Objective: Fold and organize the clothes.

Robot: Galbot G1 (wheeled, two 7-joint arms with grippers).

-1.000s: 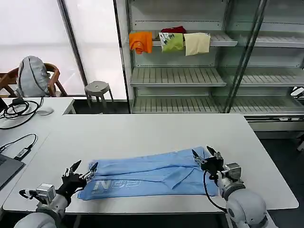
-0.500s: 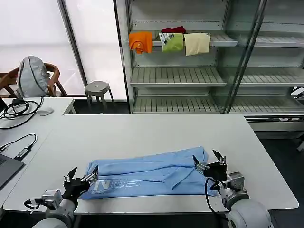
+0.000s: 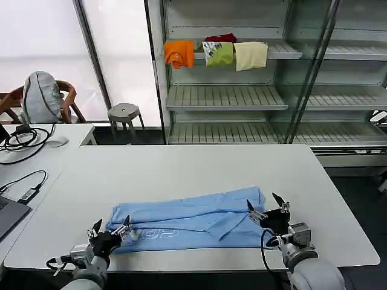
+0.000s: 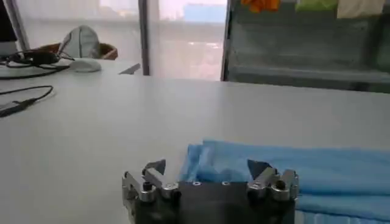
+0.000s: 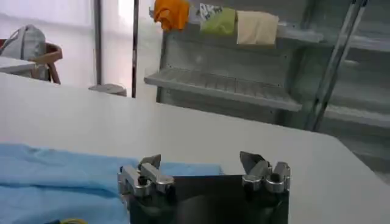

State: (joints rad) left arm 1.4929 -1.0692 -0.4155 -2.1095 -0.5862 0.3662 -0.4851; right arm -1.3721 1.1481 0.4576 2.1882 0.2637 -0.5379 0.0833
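Observation:
The clothes, a light sky-blue T-shirt [image 3: 193, 219], lie folded into a long band near the white table's front edge, pale lettering facing up at the left end. My left gripper [image 3: 111, 229] sits low at the shirt's left end, open, holding nothing; in the left wrist view the shirt [image 4: 317, 173] lies just beyond the left gripper [image 4: 207, 165]. My right gripper [image 3: 266, 206] is open at the shirt's right end, empty. In the right wrist view the right gripper [image 5: 201, 161] hovers at the shirt's [image 5: 55, 176] near corner.
The white table [image 3: 181, 169] stretches bare behind the shirt. A shelf unit at the back holds orange [image 3: 179, 53], green [image 3: 219, 53] and cream [image 3: 250, 55] folded garments. A second table at the left carries cables [image 3: 18, 139] and a laptop corner.
The left gripper has moved lower and the right has shifted slightly at the same height, both staying open. The shirt has settled flat and has not shifted otherwise.

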